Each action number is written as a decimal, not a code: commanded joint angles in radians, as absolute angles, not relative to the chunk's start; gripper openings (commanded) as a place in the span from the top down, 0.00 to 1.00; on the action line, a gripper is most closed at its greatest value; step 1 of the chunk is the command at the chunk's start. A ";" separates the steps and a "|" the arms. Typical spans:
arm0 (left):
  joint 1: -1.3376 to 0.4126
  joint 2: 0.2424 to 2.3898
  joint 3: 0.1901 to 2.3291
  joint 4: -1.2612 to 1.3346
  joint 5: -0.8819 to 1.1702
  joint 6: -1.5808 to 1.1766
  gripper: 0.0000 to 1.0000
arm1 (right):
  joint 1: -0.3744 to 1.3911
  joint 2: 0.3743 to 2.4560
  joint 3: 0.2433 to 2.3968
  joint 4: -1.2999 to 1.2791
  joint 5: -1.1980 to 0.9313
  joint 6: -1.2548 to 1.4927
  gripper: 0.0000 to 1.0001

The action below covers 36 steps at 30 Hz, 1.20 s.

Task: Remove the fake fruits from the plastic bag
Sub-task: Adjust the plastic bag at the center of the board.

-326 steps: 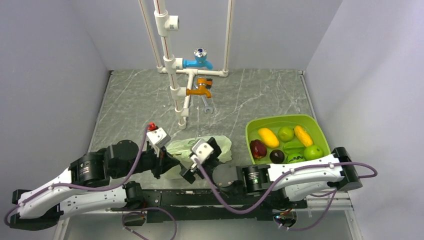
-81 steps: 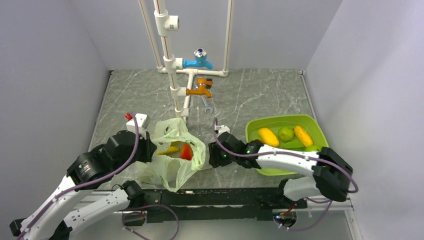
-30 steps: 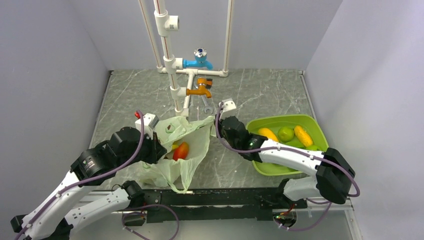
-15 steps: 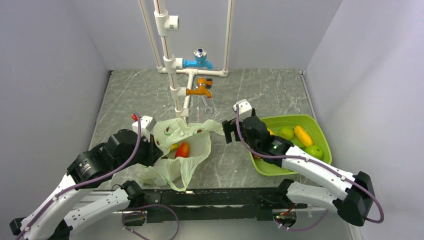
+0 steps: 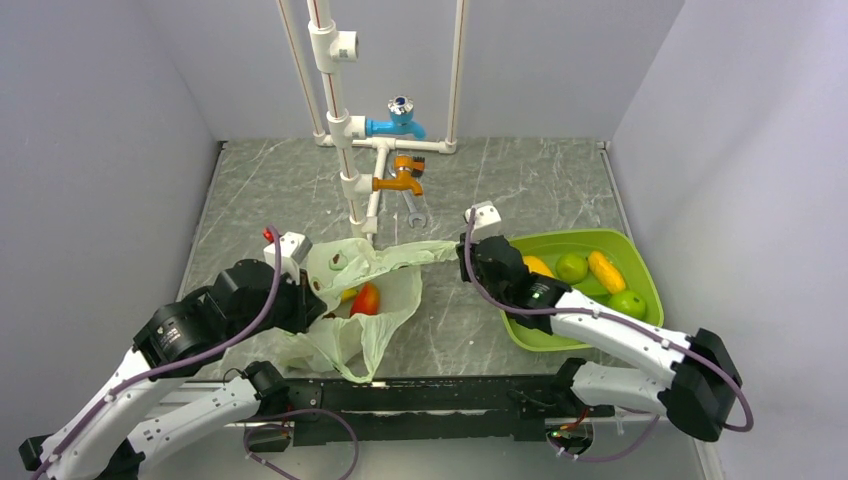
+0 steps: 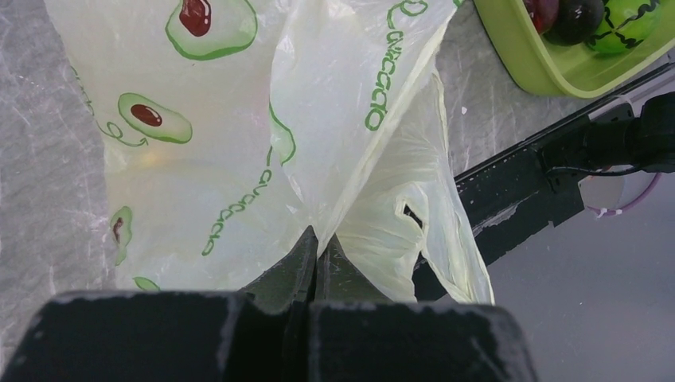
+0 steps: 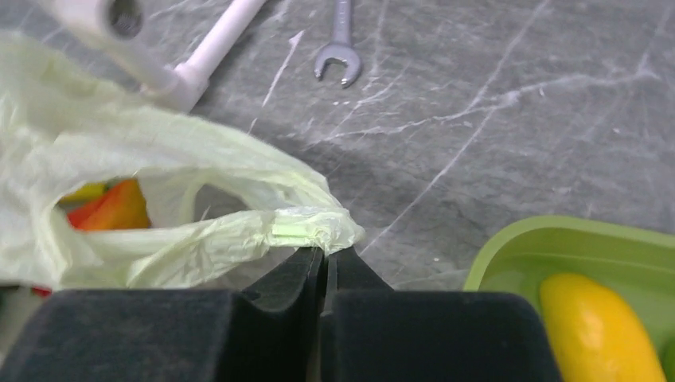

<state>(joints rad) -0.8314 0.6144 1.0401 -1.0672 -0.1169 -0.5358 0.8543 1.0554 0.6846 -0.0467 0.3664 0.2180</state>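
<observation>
The plastic bag [image 5: 385, 290], pale green with avocado prints, is stretched open between both grippers. My left gripper [image 5: 318, 302] is shut on the bag's left edge [image 6: 350, 183], its tips pinching the film [image 6: 316, 243]. My right gripper [image 5: 463, 256] is shut on a bunched loop handle [image 7: 306, 231], the jaws closed just under it [image 7: 326, 253]. Inside the bag lie a red-orange fake fruit [image 5: 366, 298] [image 7: 115, 207] and a yellow one [image 5: 347, 294] [image 7: 86, 192]. More fake fruits sit in the lime-green tray [image 5: 560, 238]: yellow [image 5: 537, 266], green [image 5: 571, 267], and a green apple [image 5: 627, 303].
White pipes [image 5: 345, 150] with a blue tap [image 5: 398, 122] and an orange tap [image 5: 403, 178] stand at the back. A wrench [image 5: 417, 213] [image 7: 341, 48] lies beside them. The tray's rim [image 7: 557, 235] is right of my right gripper. The table's near edge carries the black rail [image 5: 430, 400].
My right gripper moved right, opened wide and then closed on the bag's handle, pulling it towards the tray. The left gripper kept its hold on the bag's left side.
</observation>
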 commanded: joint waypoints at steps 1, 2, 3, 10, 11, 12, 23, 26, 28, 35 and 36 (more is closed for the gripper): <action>-0.827 0.604 1.061 -1.106 -0.142 -0.548 1.00 | 0.826 1.146 0.771 0.014 0.767 0.321 1.00; -0.828 0.598 1.056 -1.112 -0.152 -0.551 1.00 | 0.801 1.161 0.799 -0.015 0.792 0.329 1.00; -0.827 0.590 1.048 -1.112 -0.156 -0.553 1.00 | 0.774 1.169 0.816 -0.018 0.766 0.312 1.00; -0.827 0.570 1.005 -1.045 -0.109 -0.574 1.00 | 0.758 1.217 0.934 -0.111 0.279 0.194 0.75; -0.827 0.574 1.005 -1.038 -0.105 -0.575 1.00 | 0.760 1.218 0.947 -0.149 0.233 0.209 0.66; -0.827 0.578 1.004 -1.030 -0.100 -0.578 1.00 | 0.760 1.212 0.953 -0.187 0.186 0.222 0.58; -0.828 0.612 1.031 -1.026 -0.104 -0.555 1.00 | 0.773 0.872 1.003 -0.581 0.072 0.223 0.01; -0.828 0.629 1.040 -1.028 -0.106 -0.546 1.00 | 0.775 0.835 1.016 -0.611 0.055 0.309 0.01; -0.827 0.640 1.048 -1.028 -0.102 -0.545 1.00 | 0.775 0.827 0.999 -0.594 0.018 0.462 0.01; -0.828 0.692 1.094 -1.032 -0.081 -0.494 0.64 | 0.929 0.778 0.667 -0.222 -0.144 1.006 0.01; -0.828 0.706 1.111 -1.042 -0.083 -0.473 0.59 | 0.994 0.774 0.645 -0.207 -0.063 1.028 0.01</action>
<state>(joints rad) -0.8314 0.6682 1.0386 -1.0393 -0.0978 -0.5331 0.8352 0.7853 0.7723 -0.3767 -0.0891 0.7292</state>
